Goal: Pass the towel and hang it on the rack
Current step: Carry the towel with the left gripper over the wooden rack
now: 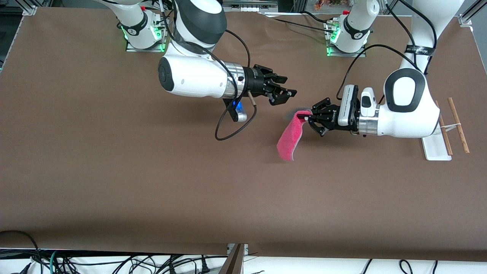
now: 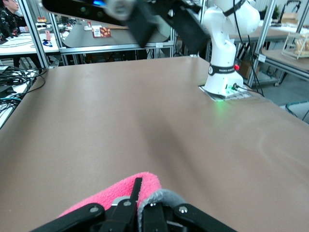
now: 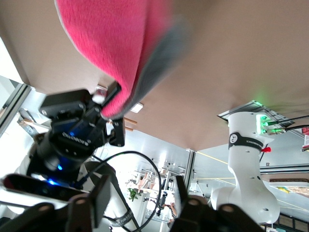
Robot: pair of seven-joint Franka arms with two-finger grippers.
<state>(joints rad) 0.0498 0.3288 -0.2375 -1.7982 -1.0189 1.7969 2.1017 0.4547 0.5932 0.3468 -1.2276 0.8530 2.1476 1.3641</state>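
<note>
The towel [image 1: 290,140] hangs pink side out over the middle of the table, its top corner pinched in my left gripper [image 1: 309,116], which is shut on it. The left wrist view shows the towel [image 2: 126,190], pink with a grey fold, clamped between the left gripper's [image 2: 143,205] fingers. My right gripper [image 1: 288,86] stands open just beside the towel's top, holding nothing. From the right wrist, the towel [image 3: 108,46] hangs apart from the open right gripper [image 3: 141,197], and the left gripper [image 3: 112,122] grips its corner. The rack [image 1: 435,147] stands at the left arm's end of the table.
The rack's two wooden rods [image 1: 458,125] slant over its white base, partly hidden by the left arm's wrist. A black cable [image 1: 232,129] loops down under the right arm's wrist. Both arm bases [image 1: 144,36] stand along the table's edge farthest from the front camera.
</note>
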